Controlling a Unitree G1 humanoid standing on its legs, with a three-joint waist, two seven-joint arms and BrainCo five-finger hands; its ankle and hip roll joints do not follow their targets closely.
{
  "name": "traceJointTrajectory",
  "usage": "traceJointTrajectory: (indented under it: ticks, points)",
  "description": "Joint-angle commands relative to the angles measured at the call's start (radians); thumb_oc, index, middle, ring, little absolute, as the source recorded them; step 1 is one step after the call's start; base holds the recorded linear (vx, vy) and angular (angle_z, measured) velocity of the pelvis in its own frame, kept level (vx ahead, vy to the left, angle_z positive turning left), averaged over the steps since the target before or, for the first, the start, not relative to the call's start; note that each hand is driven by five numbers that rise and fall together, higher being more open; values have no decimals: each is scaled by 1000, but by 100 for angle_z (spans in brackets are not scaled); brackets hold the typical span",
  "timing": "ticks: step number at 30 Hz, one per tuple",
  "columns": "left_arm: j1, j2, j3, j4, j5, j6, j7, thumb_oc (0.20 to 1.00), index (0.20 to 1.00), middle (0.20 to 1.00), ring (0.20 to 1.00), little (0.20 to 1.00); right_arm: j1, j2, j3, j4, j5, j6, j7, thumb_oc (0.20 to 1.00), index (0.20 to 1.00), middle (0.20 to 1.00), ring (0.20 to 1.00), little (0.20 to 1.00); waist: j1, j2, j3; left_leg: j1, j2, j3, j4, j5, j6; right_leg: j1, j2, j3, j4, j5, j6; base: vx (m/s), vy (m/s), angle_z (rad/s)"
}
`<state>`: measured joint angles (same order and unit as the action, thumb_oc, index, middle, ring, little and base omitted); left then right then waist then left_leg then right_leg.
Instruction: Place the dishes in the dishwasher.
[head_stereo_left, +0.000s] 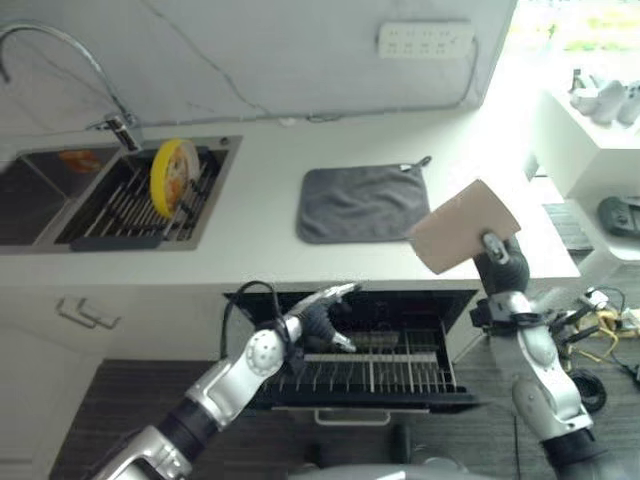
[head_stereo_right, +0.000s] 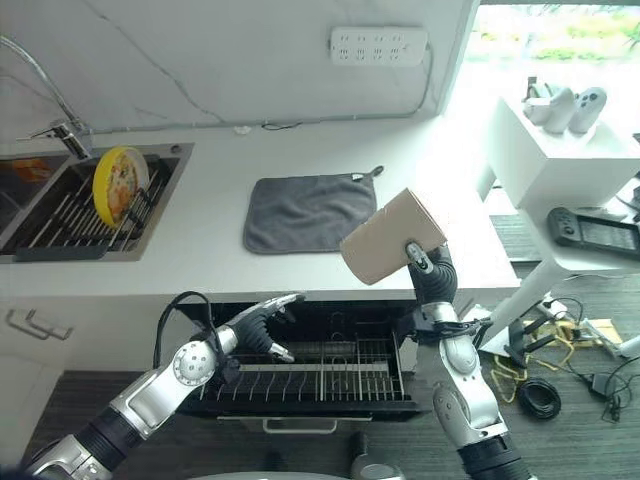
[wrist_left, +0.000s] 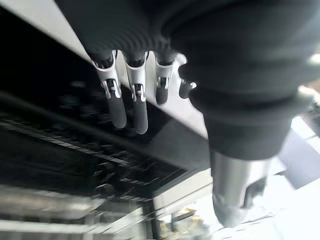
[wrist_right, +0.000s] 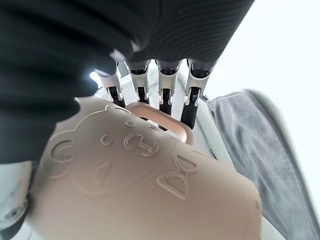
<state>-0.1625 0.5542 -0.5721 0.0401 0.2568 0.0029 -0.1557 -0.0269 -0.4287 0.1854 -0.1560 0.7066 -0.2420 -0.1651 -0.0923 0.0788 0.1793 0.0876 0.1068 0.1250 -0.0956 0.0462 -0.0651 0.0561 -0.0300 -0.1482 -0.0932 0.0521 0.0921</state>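
A tan cup (head_stereo_left: 462, 226) with an embossed bear face (wrist_right: 125, 170) is held up over the counter's front right edge, and my right hand (head_stereo_left: 497, 260) is shut on its lower edge. Below the counter the dishwasher's wire rack (head_stereo_left: 375, 372) is pulled out. My left hand (head_stereo_left: 322, 320) hovers open over the rack's left part, its fingers (wrist_left: 127, 95) straight and holding nothing. A yellow plate (head_stereo_left: 171, 176) stands on edge in the sink rack (head_stereo_left: 130, 215) at the left.
A grey cloth mat (head_stereo_left: 358, 202) lies on the white counter (head_stereo_left: 250, 235) between the sink and the tan cup. A tap (head_stereo_left: 60, 45) arches over the sink. White shelves (head_stereo_right: 560, 140) with small items and a tangle of cords on the floor stand to the right.
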Motion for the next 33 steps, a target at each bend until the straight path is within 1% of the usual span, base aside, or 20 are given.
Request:
traceJointTrajectory:
  ticks: [1, 4, 6, 7, 11, 15, 17, 19, 20, 21, 25, 27, 30, 31, 32, 33]
  points:
    - [-37, 52, 56, -26, 17, -23, 23, 1000, 1000, 1000, 1000, 1000, -67, 6, -18, -82, -24, -67, -8, 200, 200, 200, 200, 200, 18, -51, -21, -29, 18, 33, 8, -6, 7, 10, -140, -9, 6, 6, 61, -31, -8, 4]
    - [-40, 51, 58, -31, 15, -16, 10, 1000, 1000, 1000, 1000, 1000, -67, 6, -21, -86, -26, -62, -7, 200, 200, 200, 200, 200, 18, -50, -15, -32, 22, 34, 8, -4, 5, 8, -140, -8, 6, 5, 61, 0, 0, 0]
    - [-31, 53, 59, -35, 2, 10, -48, 1000, 1000, 1000, 1000, 1000, -58, -2, -30, -90, -31, -38, 6, 200, 200, 200, 200, 200, 15, -47, -12, -28, 27, 39, 8, -3, 3, 12, -141, -11, 6, 3, 60, 60, -4, 4]
    - [-28, 54, 61, -38, 3, 13, -58, 1000, 1000, 1000, 1000, 1000, -57, -4, -32, -91, -32, -34, 8, 200, 200, 200, 200, 200, 15, -46, -11, -27, 27, 40, 8, -3, 3, 13, -142, -11, 6, 3, 60, 59, 10, 3]
    - [-4, 78, 68, -52, 8, 33, -152, 1000, 1000, 1000, 1000, 1000, -48, -27, -39, -90, -45, 11, 26, 200, 200, 200, 200, 200, 10, -38, -2, -28, 28, 45, 8, -2, 1, 11, -145, -10, 6, 2, 62, 48, 34, 4]
    - [44, 124, 101, -97, 25, 54, -258, 1000, 1000, 1000, 1000, 1000, -13, -52, -61, -91, -61, 39, 82, 200, 200, 200, 200, 200, -5, -27, 20, -36, 27, 58, 8, 0, 1, -3, -149, 2, 6, 4, 66, 32, 56, 2]
    - [60, 144, 115, -111, 36, 55, -290, 1000, 1000, 1000, 1000, 1000, 1, -64, -69, -94, -68, 49, 115, 200, 200, 200, 200, 200, -10, -23, 31, -44, 25, 61, 8, 2, 3, -13, -151, 7, 6, 7, 67, -18, 59, 1]
    - [67, 168, 121, -116, 58, 33, -324, 1000, 1000, 1000, 1000, 1000, 13, -86, -80, -92, -62, 55, 157, 200, 200, 200, 200, 200, -19, -20, 53, -57, 22, 62, 8, 4, 4, -28, -153, 14, 6, 12, 69, -74, 70, -5]
    - [68, 178, 117, -114, 66, 20, -333, 1000, 1000, 1000, 1000, 1000, 17, -95, -83, -89, -56, 53, 175, 200, 200, 200, 200, 200, -23, -20, 61, -62, 21, 62, 8, 5, 4, -33, -154, 17, 6, 14, 70, -98, 86, -12]
    - [56, 192, 95, -103, 76, 6, -363, 1000, 1000, 1000, 1000, 1000, 18, -104, -80, -82, -56, 44, 203, 200, 200, 200, 200, 200, -33, -20, 74, -71, 18, 66, 8, 5, 5, -45, -156, 23, 6, 16, 72, -78, 70, -16]
    - [40, 205, 47, -90, 96, -9, -434, 1000, 1000, 1000, 1000, 1000, 24, -116, -72, -83, -46, 47, 248, 200, 200, 200, 200, 200, -49, -19, 85, -73, 13, 73, 8, 4, 6, -50, -157, 30, 6, 18, 78, -22, 34, -5]
    - [44, 205, 6, -81, 122, -14, -469, 1000, 1000, 1000, 1000, 1000, 34, -125, -60, -95, -39, 54, 282, 200, 200, 200, 200, 200, -59, -21, 84, -65, 11, 76, 8, 1, 6, -46, -158, 33, 6, 17, 82, 50, 21, -1]
    - [54, 201, -35, -63, 153, -19, -479, 1000, 1000, 1000, 1000, 1000, 42, -140, -44, -110, -25, 81, 339, 200, 200, 200, 200, 200, -68, -24, 80, -54, 12, 80, 8, -3, 5, -39, -157, 37, 6, 12, 84, 67, 13, -4]
    - [56, 198, -48, -55, 169, -20, -471, 1000, 1000, 1000, 1000, 1000, 45, -146, -38, -116, -24, 86, 356, 200, 200, 200, 200, 200, -71, -25, 80, -53, 13, 82, 8, -4, 4, -38, -157, 40, 6, 10, 85, 68, -10, -2]
    - [55, 193, -76, -32, 194, -8, -448, 1000, 1000, 1000, 1000, 1000, 50, -158, -22, -128, -28, 87, 390, 200, 200, 200, 200, 200, -77, -30, 83, -53, 15, 85, 8, -5, 2, -39, -155, 47, 6, 8, 84, 37, -10, -2]
    - [53, 193, -79, -28, 200, -8, -444, 1000, 1000, 1000, 1000, 1000, 49, -160, -20, -130, -28, 87, 392, 200, 200, 200, 200, 200, -77, -31, 84, -54, 14, 85, 8, -5, 2, -40, -155, 48, 6, 8, 84, -12, -18, -3]
